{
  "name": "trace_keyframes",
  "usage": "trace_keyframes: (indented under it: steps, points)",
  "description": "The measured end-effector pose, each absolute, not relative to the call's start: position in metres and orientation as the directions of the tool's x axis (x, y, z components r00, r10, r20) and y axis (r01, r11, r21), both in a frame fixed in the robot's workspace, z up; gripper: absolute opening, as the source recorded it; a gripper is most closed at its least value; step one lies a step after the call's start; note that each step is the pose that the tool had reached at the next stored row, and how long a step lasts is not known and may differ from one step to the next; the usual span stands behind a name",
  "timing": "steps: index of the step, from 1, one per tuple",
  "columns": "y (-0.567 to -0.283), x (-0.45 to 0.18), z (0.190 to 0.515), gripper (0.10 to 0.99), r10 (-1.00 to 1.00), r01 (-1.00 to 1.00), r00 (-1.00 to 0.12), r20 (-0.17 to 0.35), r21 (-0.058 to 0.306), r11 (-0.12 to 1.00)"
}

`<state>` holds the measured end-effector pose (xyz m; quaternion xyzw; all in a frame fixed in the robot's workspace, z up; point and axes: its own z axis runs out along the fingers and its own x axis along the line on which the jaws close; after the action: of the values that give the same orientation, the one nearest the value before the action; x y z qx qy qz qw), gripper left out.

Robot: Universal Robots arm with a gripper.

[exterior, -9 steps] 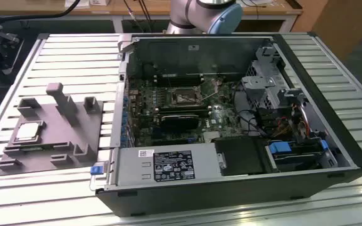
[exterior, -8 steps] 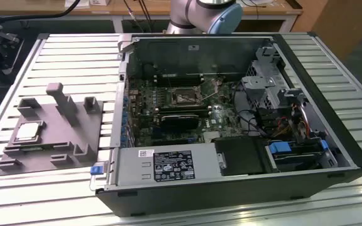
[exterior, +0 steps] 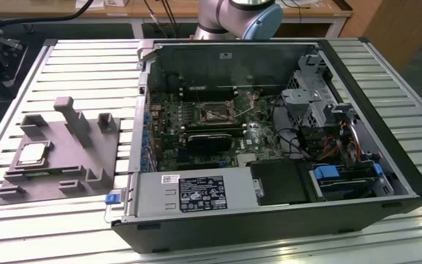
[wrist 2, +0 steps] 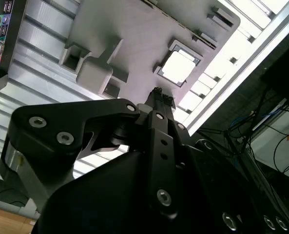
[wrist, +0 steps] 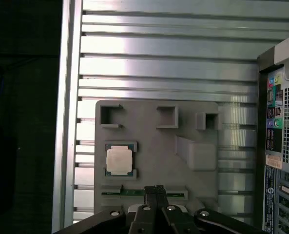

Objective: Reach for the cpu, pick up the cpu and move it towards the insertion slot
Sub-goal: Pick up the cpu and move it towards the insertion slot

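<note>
Your gripper point(wrist: 154, 188) hovers over the grey fixture point(wrist: 154, 146), fingers pressed together and empty. The cpu point(wrist: 120, 160) sits in its fixture pocket near the tips, well apart from the insertion slot point(exterior: 215, 113) inside the computer case point(exterior: 270, 226).

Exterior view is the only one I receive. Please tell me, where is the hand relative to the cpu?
Observer: The hand hangs above the grey fixture, over a green strip in its slot. It is beside the cpu and apart from it.
Operator: Is the hand open?
Observer: No. Its fingers are shut together and hold nothing.
Operator: Does something lie between the hand and the cpu?
Observer: Only bare fixture surface, in both wrist views.
</note>
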<state>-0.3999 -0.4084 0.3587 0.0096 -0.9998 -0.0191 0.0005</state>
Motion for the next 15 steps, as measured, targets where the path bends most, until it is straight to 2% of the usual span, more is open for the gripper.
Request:
trace_keyframes:
  steps: [15]
  points:
    - [-0.408,-0.406,0.342,0.106,-0.019,-0.019,-1.000,-0.004,0.038,0.999]
